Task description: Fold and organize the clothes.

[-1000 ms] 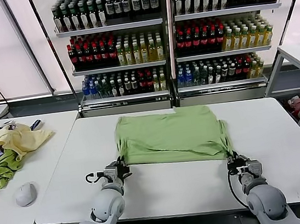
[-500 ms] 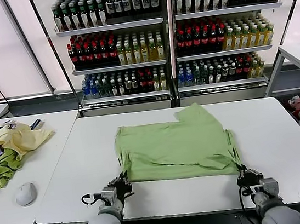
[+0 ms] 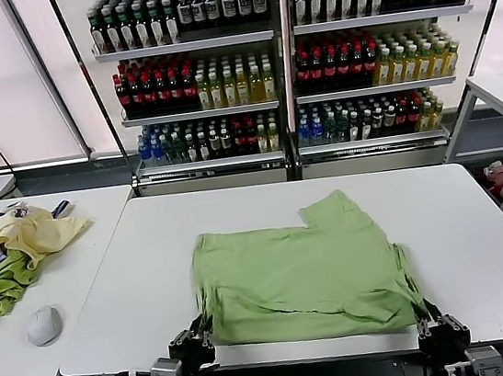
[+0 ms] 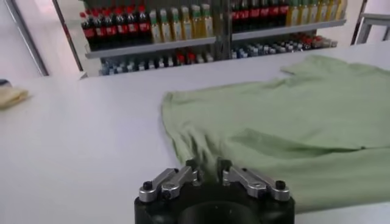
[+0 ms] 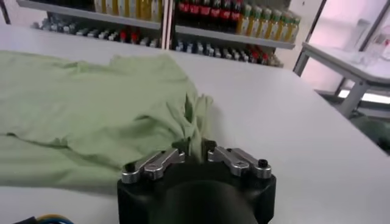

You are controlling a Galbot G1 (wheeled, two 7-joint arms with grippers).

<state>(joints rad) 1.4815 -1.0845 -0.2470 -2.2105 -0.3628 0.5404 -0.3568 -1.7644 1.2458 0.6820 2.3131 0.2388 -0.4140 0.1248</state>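
Thin, matt green cloth shirt [image 3: 299, 270] lies creased on a smooth white table [image 3: 478, 214] with a faint sheen.

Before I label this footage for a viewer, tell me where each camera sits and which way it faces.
Head view: on the robot's head, looking forward and down at the white table; both tools, left tool and right tool, show at the near edge.
Left wrist view: behind the left tool, facing across the table toward the bottle shelves.
Right wrist view: behind the right tool, facing likewise.
All share the light green shirt, pinched at its near corners.
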